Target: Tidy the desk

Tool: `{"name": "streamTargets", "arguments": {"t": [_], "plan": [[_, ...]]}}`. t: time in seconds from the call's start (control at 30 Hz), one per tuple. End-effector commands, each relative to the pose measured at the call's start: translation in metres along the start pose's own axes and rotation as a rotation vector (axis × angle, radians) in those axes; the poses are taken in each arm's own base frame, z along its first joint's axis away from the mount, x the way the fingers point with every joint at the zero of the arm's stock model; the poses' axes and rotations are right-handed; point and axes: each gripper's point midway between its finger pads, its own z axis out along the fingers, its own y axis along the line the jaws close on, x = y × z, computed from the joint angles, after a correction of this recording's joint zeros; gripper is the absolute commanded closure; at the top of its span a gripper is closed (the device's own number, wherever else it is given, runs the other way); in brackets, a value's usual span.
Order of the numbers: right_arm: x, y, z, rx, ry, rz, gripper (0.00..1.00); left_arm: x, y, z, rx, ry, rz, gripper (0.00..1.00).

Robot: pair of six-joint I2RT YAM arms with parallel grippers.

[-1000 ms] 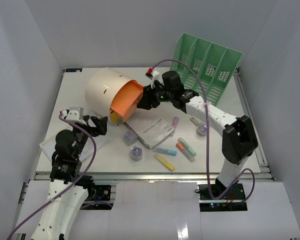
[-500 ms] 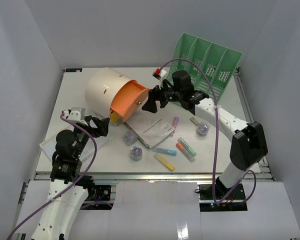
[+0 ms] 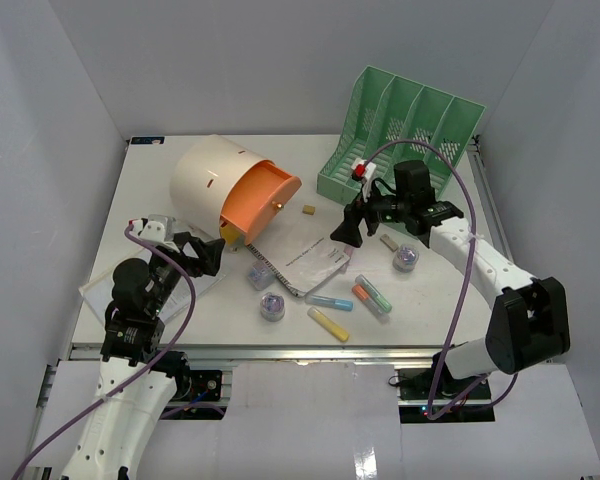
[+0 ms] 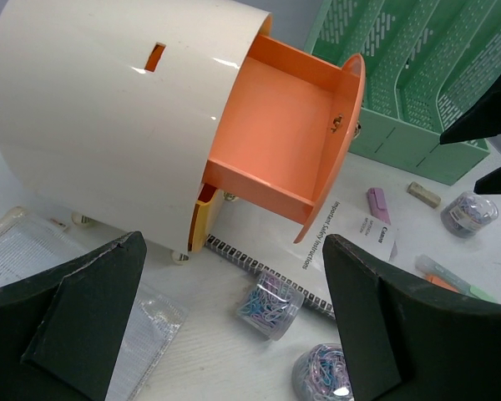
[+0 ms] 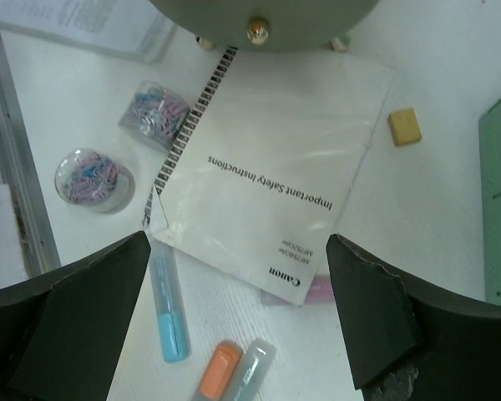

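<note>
White table (image 3: 460, 300): seen extending under and all round the cream drawer box (image 3: 205, 180), which sits in its far left part; white walls are noted around it.
Orange drawer (image 3: 262, 200): found pulled out of the drawer box, its front facing right and toward the arm bases.
Left claw (image 3: 202, 252): held high on the near left side of the drawer box; fingers spread wide, nothing gripped.
Right claw (image 3: 345, 232): held to the right of the drawer box, well apart from the drawer front and over the far right edge of the booklet; fingers spread wide, nothing gripped.
Booklet (image 3: 310, 265): spiral-bound, lying flat just on the near side of the drawer; "Important Safety Instructions" is read on its cover.
Tan block (image 3: 307, 210): lying just right of the drawer front, not touching it.
Paper-clip tubs: first tub (image 3: 259, 275) found beside the booklet's spine, below the drawer; second tub (image 3: 272, 306) nearer the arm bases; third tub (image 3: 406, 258) well right of the drawer box.
Highlighters: yellow highlighter (image 3: 328, 324) and blue highlighter (image 3: 328, 302) lying beyond the booklet's near edge, well apart from the drawer box.
Green file rack (image 3: 400, 130): standing well to the right of the drawer box, at the far right.
</note>
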Motion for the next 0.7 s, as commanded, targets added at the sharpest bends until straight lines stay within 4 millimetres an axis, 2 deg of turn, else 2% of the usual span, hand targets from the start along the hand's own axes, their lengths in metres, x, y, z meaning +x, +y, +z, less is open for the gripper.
{"name": "streamTargets", "arguments": {"t": [0.0, 0.07, 0.2, 0.4, 0.5, 0.67], "plan": [[0.030, -0.010, -0.015, 0.086, 0.074, -0.036, 0.07, -0.001, -0.006, 0.001, 0.038, -0.002, 0.002, 0.02], [0.053, -0.023, -0.021, 0.168, 0.128, 0.001, 0.07, -0.001, -0.008, 0.001, 0.045, -0.001, 0.001, 0.02], [0.082, -0.048, -0.030, 0.306, 0.207, 0.077, 0.06, -0.002, -0.009, 0.001, 0.050, -0.004, -0.001, 0.02], [0.117, -0.086, -0.041, 0.514, 0.293, 0.281, 0.01, -0.002, -0.010, 0.001, 0.055, -0.004, 0.001, 0.02], [0.118, -0.092, -0.038, 0.536, 0.286, 0.343, 0.07, -0.002, -0.010, 0.001, 0.056, -0.006, 0.001, 0.02], [0.114, -0.093, -0.021, 0.495, 0.261, 0.471, 0.15, -0.002, -0.010, 0.000, 0.056, -0.007, 0.003, 0.02]]}}
